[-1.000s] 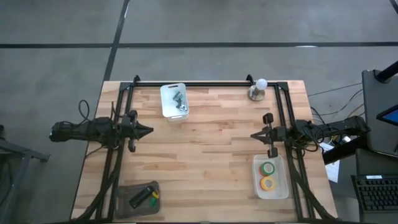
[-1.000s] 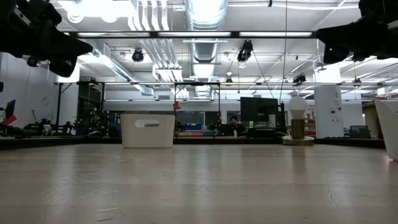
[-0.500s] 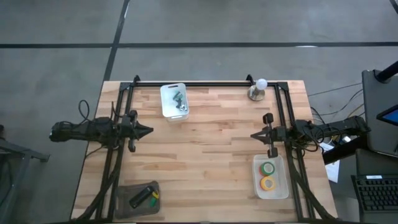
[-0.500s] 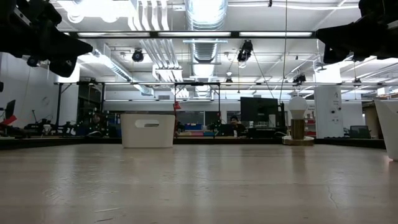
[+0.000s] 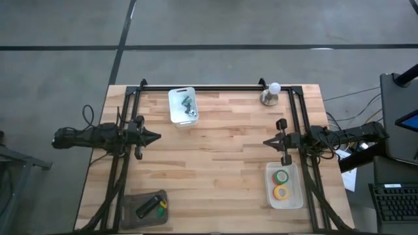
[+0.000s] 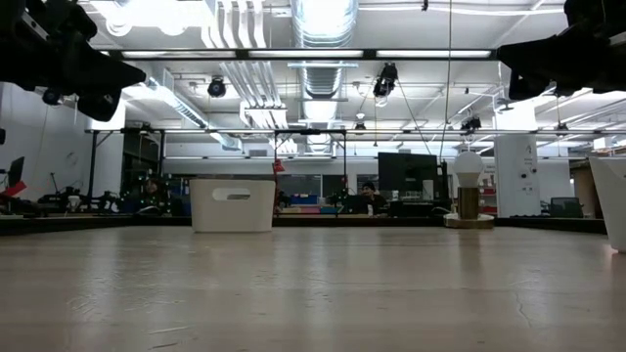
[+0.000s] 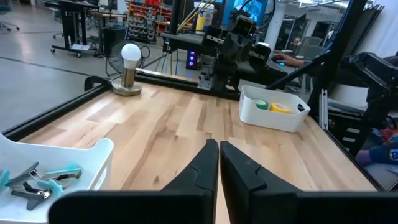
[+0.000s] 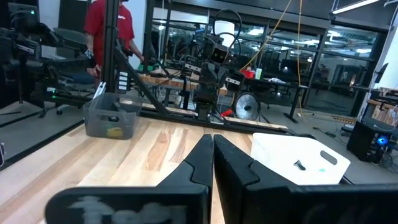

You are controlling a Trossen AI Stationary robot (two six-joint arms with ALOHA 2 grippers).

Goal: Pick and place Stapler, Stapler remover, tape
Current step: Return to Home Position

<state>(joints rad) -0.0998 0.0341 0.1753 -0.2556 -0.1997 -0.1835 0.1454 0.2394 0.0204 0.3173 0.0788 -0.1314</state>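
The wooden tabletop (image 5: 215,163) fills the middle of the high view, with one dark arm reaching in over each side edge. The left arm (image 5: 91,137) lies level over the left edge, and the left end effector (image 5: 155,137) points inward with its fingers pressed together on nothing. The right arm (image 5: 326,138) mirrors it, and the right end effector (image 5: 266,141) also has its fingers together and bare. A dark bin (image 5: 132,199) sits in the near left corner, a white bin (image 5: 174,111) stands by the far edge, and a pale bin (image 5: 269,192) sits close to the right arm. A white bulb on a round base (image 5: 270,95) stands at the far right. The stapler (image 5: 147,207), black, lies slantwise in the dark bin, with a yellow-green piece (image 5: 160,206) just beside it. The stapler removers (image 5: 187,104) lie in the white bin. The tape (image 5: 281,177) is in the pale bin, a green roll next to a yellow roll (image 5: 281,192)
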